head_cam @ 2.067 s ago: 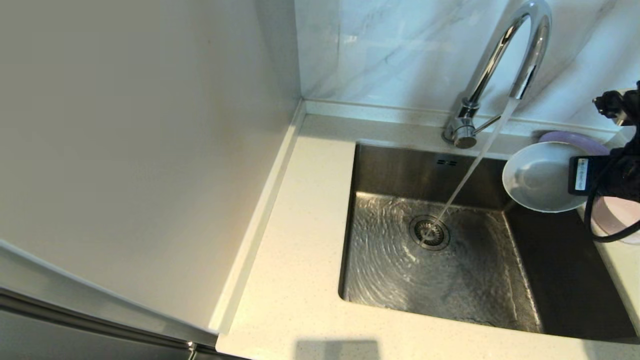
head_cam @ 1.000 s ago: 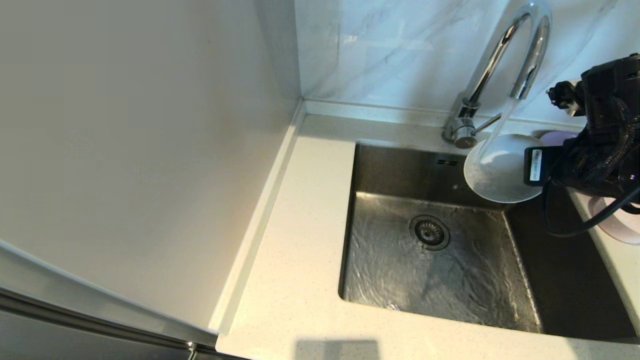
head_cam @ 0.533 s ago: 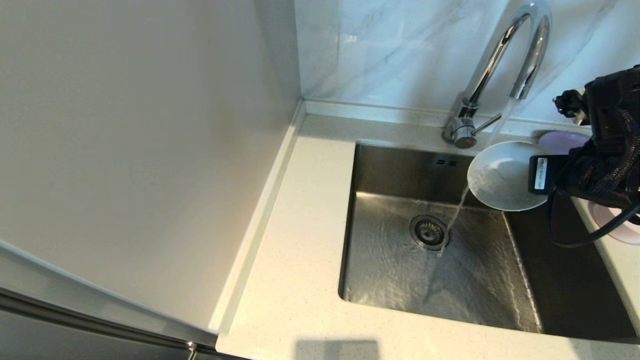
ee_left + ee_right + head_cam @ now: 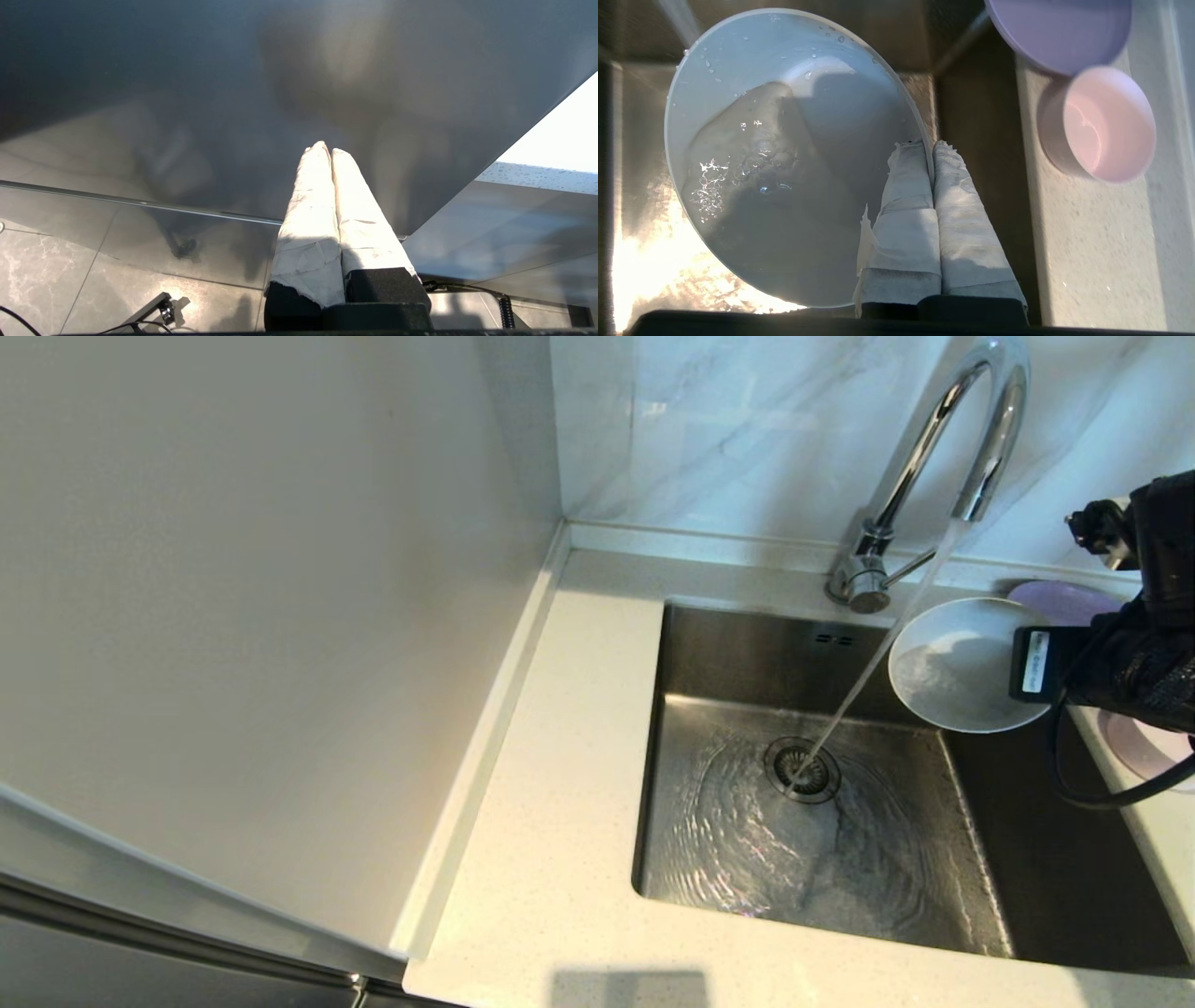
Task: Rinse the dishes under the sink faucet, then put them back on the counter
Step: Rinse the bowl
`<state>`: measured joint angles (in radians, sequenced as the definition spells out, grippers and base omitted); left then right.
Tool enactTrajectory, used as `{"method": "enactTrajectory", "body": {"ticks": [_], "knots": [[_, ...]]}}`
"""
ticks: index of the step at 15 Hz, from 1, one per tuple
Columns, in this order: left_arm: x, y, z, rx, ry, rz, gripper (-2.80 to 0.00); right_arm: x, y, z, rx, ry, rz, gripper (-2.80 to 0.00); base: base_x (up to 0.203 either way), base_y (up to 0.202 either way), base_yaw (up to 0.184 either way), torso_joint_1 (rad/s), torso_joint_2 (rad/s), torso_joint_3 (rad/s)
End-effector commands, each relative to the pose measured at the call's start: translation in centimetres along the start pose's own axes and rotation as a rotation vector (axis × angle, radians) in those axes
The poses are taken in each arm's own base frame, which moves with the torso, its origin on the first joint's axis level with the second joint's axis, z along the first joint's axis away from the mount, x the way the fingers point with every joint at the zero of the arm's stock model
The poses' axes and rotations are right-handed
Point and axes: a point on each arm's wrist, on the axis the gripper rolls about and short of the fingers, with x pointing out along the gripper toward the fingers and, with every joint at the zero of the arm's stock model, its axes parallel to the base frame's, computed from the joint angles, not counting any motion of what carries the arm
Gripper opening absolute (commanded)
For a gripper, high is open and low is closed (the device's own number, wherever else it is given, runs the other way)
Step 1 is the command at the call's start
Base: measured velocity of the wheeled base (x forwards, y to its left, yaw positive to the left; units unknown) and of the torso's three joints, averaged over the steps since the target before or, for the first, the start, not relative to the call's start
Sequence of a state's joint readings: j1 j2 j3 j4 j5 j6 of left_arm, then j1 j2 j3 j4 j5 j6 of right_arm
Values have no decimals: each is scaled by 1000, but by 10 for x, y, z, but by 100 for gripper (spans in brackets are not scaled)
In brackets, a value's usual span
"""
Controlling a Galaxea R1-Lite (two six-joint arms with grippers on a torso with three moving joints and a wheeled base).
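Water from the tall chrome gooseneck faucet (image 4: pixel 943 457) streams onto the drain of the square stainless-steel sink (image 4: pixel 803 840). Right of that stream, over the sink, hangs the pale grey-white round bowl (image 4: pixel 957 663), holding a little water. The right gripper (image 4: pixel 933 147) is clamped on its rim. Only the right wrist view shows the pale pink bowl (image 4: pixel 1099 123) whole, on the speckled off-white counter (image 4: pixel 1087 242) beside the shallow lilac plate (image 4: pixel 1059 32). The left gripper (image 4: pixel 329 150), closed and empty, appears only in its wrist view.

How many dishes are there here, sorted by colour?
Pale grey-white bowl, held by its rim in the right tool over the sink: 1
Lilac plate on the counter: 1
Pale pink bowl on the counter: 1
Total: 3 dishes
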<state>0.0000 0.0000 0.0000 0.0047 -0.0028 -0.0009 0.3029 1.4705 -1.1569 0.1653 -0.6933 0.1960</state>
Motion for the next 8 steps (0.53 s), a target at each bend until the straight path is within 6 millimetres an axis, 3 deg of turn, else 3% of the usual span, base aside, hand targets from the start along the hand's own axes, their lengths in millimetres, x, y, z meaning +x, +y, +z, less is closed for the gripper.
{"method": "enactTrajectory", "body": {"ticks": [1, 4, 8], "knots": [[0, 0, 0, -1, 0, -1, -280, 10, -13, -12, 12, 42, -65, -280, 0, 0, 0, 0, 0, 0], [0, 0, 0, -1, 0, 0, -280, 24, -32, -24, 30, 86, -168, -280, 0, 0, 0, 0, 0, 0], [0, 0, 0, -1, 0, 0, -280, 24, -44, -10, 32, -85, -232, -280, 0, 0, 0, 0, 0, 0]]}}
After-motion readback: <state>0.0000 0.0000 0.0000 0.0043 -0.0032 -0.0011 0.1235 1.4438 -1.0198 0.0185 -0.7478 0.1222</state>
